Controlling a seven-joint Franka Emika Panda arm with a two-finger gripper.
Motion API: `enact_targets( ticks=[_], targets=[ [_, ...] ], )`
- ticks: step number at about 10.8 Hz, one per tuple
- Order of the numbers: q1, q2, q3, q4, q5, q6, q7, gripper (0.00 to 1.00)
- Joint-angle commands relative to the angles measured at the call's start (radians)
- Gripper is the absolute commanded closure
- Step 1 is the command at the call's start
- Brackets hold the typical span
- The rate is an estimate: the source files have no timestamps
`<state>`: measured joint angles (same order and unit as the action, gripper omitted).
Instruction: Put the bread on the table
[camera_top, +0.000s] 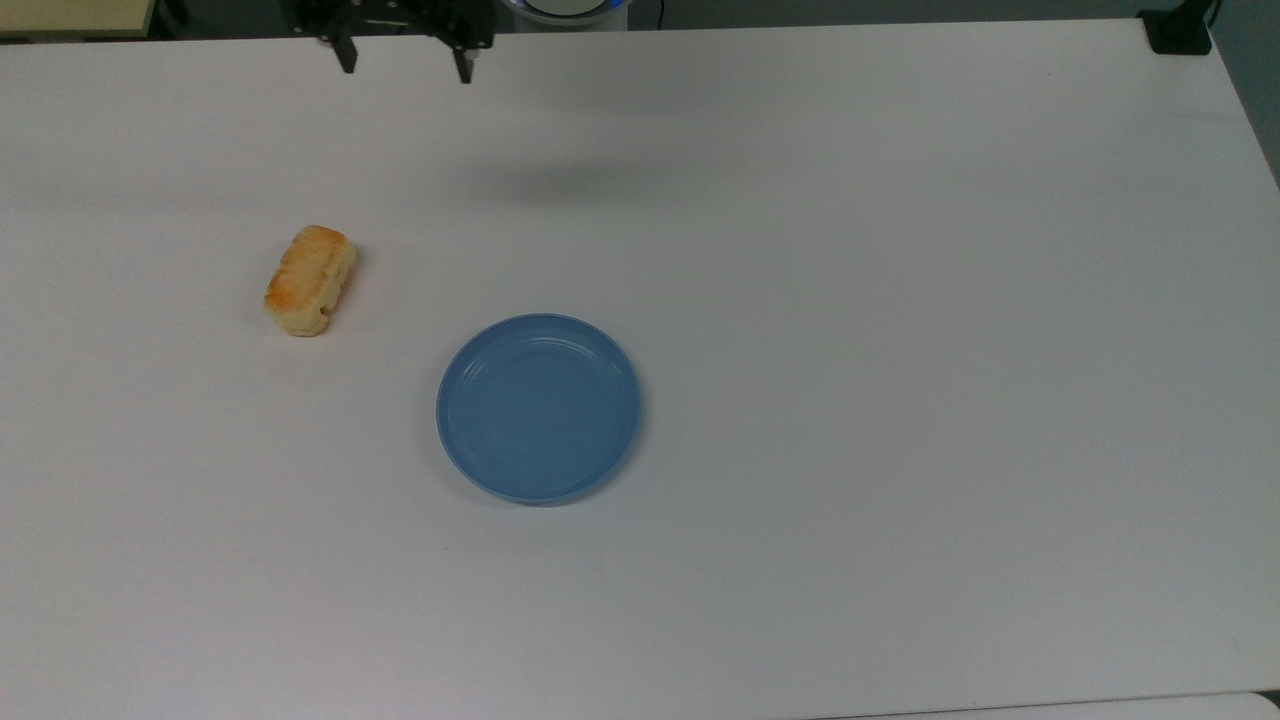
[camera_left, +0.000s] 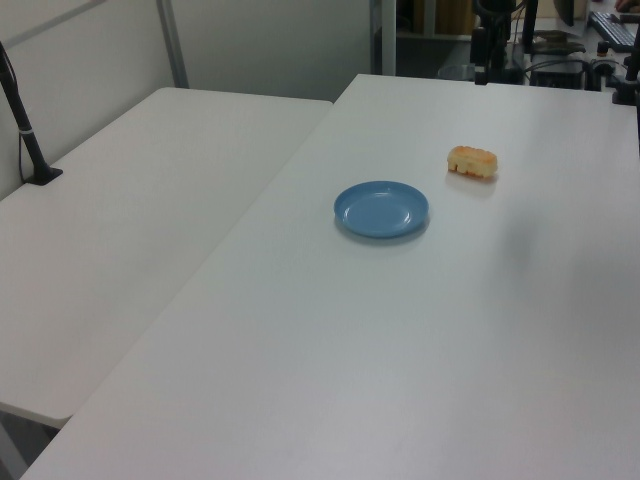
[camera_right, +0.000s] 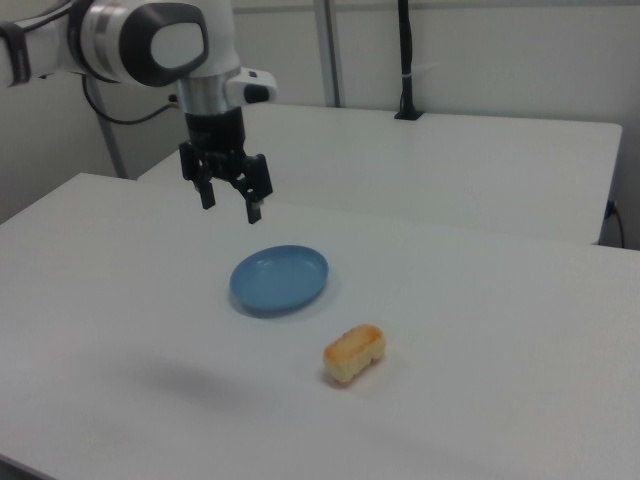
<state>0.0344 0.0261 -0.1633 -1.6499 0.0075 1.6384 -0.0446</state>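
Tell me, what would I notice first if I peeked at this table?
Probably the blue plate near the middle of the white table, with nothing on it. Next comes the golden bread, lying on the table toward the top view's left, apart from the plate. The gripper hangs open in the air, holding nothing.

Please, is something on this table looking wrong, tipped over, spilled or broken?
Nothing stands out. The bread lies whole on the table, apart from the upright, empty blue plate. The open gripper hangs in the air, holding nothing.

No legible text or labels anywhere.
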Motion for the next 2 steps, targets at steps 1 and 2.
enact_targets(
  ticks=[1, 2],
  targets=[
    [0.001, -0.011, 0.014, -0.008, -0.003, -0.006, 0.046, 0.00],
    [0.002, -0.012, 0.014, -0.008, -0.003, -0.006, 0.046, 0.00]
  ],
)
